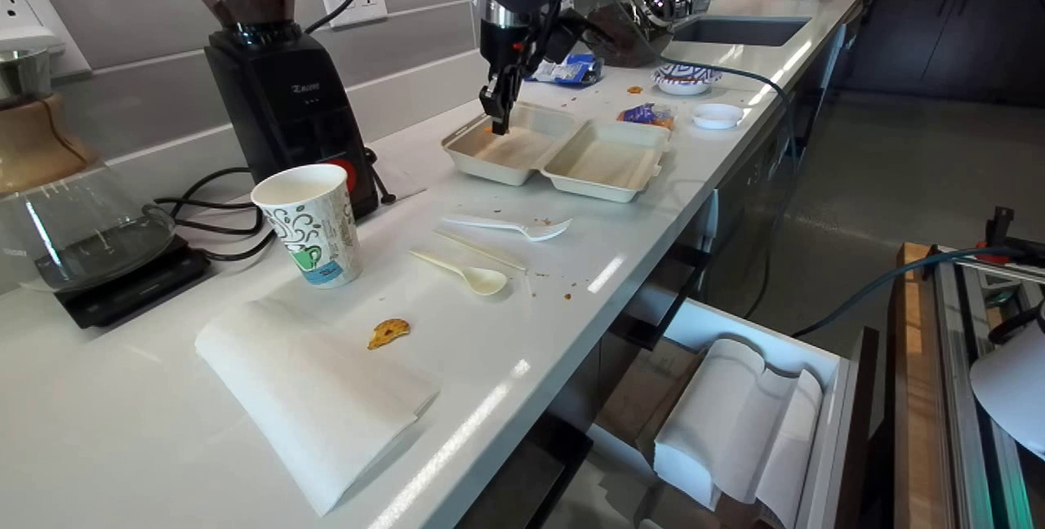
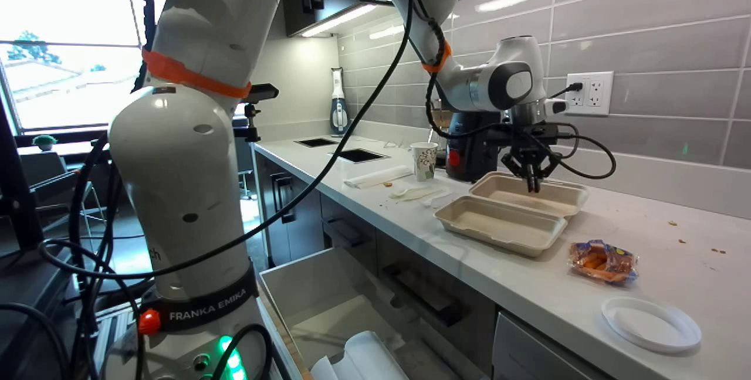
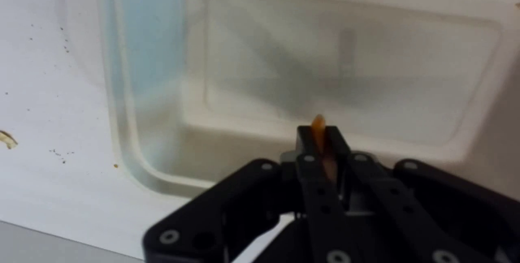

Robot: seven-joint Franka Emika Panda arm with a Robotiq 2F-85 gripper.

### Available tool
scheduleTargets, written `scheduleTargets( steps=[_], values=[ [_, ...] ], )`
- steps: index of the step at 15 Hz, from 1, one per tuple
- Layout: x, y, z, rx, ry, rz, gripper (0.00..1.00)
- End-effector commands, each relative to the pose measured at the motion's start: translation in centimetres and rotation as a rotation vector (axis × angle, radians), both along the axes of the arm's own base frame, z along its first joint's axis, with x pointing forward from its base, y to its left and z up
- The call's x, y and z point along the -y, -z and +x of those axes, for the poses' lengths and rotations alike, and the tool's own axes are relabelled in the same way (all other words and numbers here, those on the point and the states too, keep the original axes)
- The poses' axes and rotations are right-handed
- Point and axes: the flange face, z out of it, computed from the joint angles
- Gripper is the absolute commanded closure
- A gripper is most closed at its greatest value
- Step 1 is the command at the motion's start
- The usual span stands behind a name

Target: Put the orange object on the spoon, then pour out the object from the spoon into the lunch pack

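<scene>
The orange object is pinched between the fingertips of my gripper in the wrist view, its tip poking out past them. The gripper points down over one half of the open cream lunch pack, also in the wrist view. In both exterior views the gripper is at that wall-side half of the pack; whether it touches the bottom I cannot tell. The pale spoon lies on the counter, apart from the gripper, its bowl toward the counter's front edge.
A white fork and a thin pale stick lie near the spoon. A paper cup, coffee grinder, orange-brown scrap and white sheet are around. A snack packet and white dish flank the pack. A drawer stands open.
</scene>
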Motion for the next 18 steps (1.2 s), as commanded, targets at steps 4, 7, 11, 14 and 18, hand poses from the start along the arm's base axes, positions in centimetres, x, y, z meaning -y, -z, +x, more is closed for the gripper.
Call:
scheduleTargets(
  steps=[4,7,11,14,18],
  values=[
    [-2.6,-4.1,-2.8,0.045,-0.065,0.014,0.97],
    [-4.8,-6.1,-4.5,0.044,-0.126,0.025,0.97],
    [-8.5,-7.6,-6.9,0.040,-0.206,0.051,0.97],
    [-11.5,-8.4,-9.0,0.058,-0.289,0.081,0.97],
    [-16.3,-9.0,-11.0,0.061,-0.472,0.097,0.97]
  ],
)
